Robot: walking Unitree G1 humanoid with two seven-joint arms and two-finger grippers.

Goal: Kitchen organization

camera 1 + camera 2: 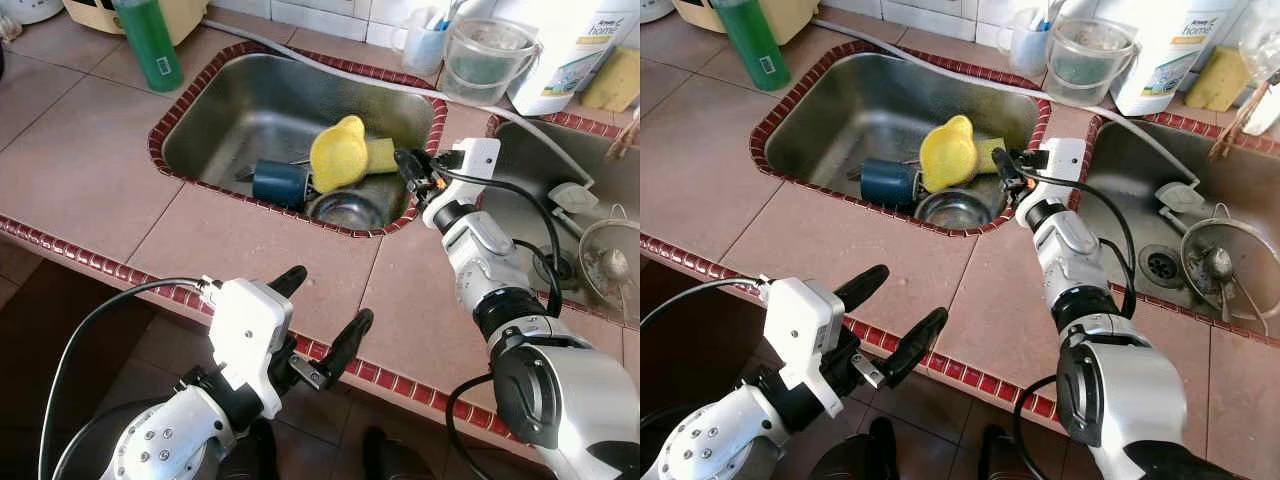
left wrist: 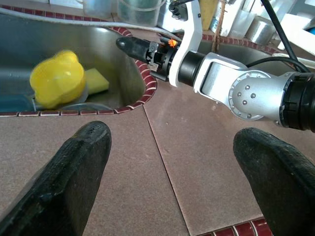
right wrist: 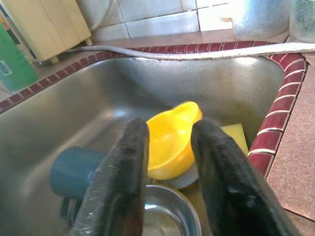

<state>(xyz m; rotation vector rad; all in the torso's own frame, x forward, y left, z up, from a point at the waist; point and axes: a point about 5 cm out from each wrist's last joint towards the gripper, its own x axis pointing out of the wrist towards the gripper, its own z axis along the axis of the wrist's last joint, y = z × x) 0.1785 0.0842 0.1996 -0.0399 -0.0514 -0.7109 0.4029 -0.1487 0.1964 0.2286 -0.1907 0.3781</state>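
Yellow plastic jug-shaped bowl, glossy, with a small pouring lip, lying tipped on its side in the stainless steel sink set into the brown tiled counter. Right gripper: at the sink's right rim, just beside the bowl, fingers parted with nothing between them, pointing toward it. Left gripper: over the counter's near edge, fingers wide apart, empty. Sink contents: yellow bowl; yellow sponge to the right of it, touching; dark blue mug on its side, beside the bowl; round steel bowl in front. Second sink to the right holds a metal strainer.
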